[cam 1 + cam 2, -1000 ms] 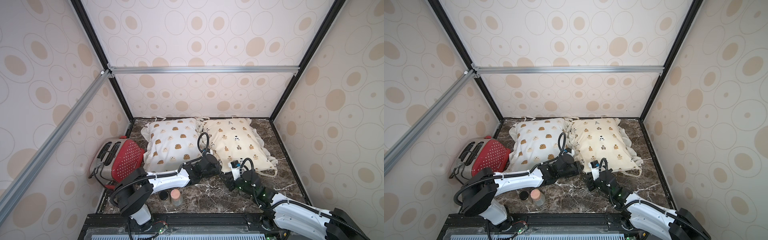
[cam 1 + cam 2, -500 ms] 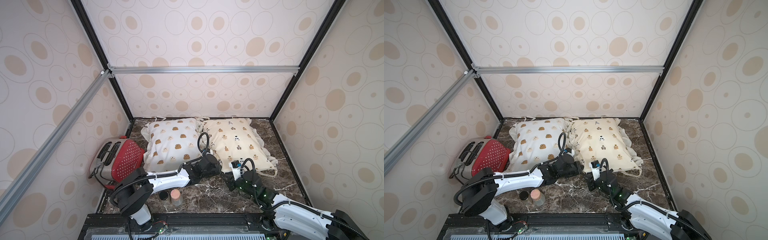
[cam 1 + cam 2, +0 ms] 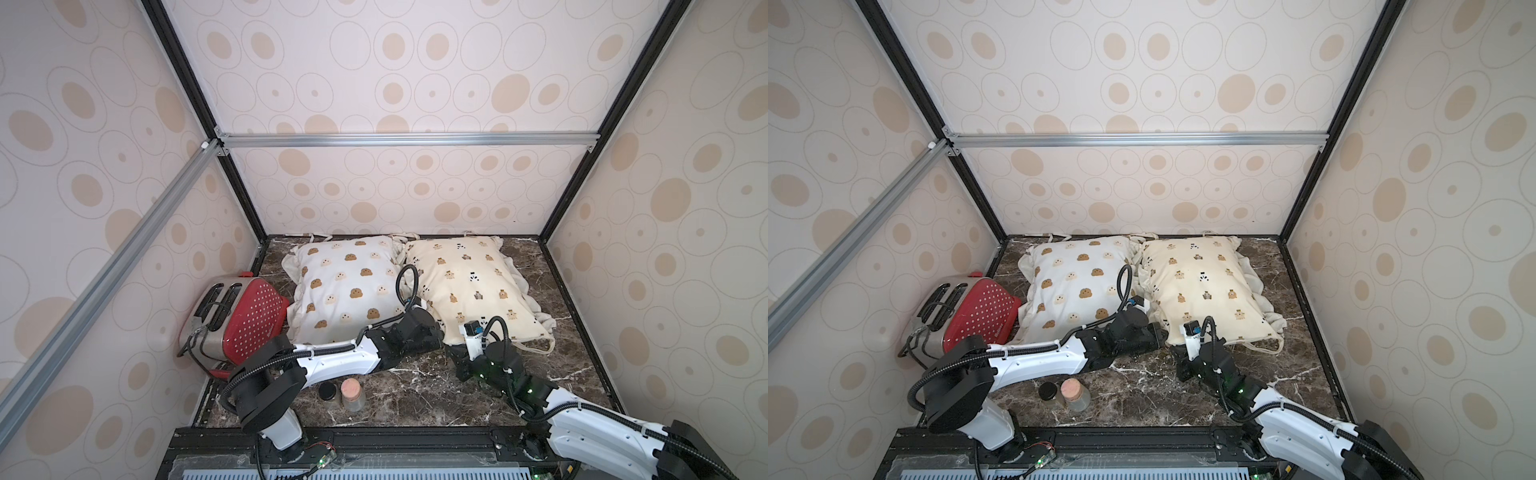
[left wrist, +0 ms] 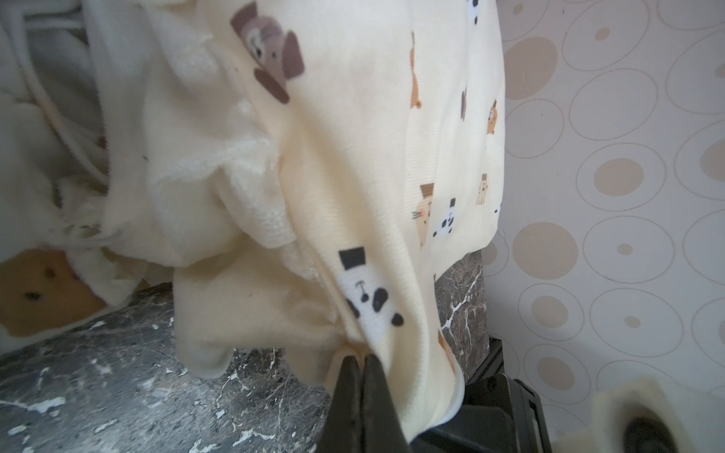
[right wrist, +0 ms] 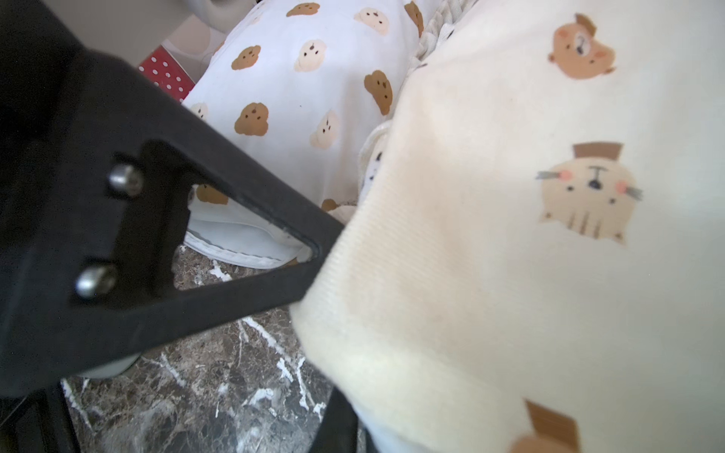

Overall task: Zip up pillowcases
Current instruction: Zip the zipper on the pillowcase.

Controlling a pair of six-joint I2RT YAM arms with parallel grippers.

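Zipping the cream pillowcase (image 3: 469, 282) looks like the step in hand. It sits at approx 1 o'clock on the tabletop (image 3: 415, 395). L gripper (image 4: 359, 355) is clenched on a pinch of fabric at the case's 7 o'clock corner. R gripper (image 5: 329, 325) is closing on the same near hem just beside it, tho the zip pull is hidden under cloth.

Best way, imo: L anchors the corner taut while R draws along the hem toward 3 o'clock, low and straight, w/o lifting the stuffing.

Soft ribbed knit, plump fill, floppy ruffle and tie strings could bunch into the slider. White pillowcase (image 3: 349, 286) touches it at 9 o'clock. The marble-look top seems hard and slick, so an unanchored pillow may slide.
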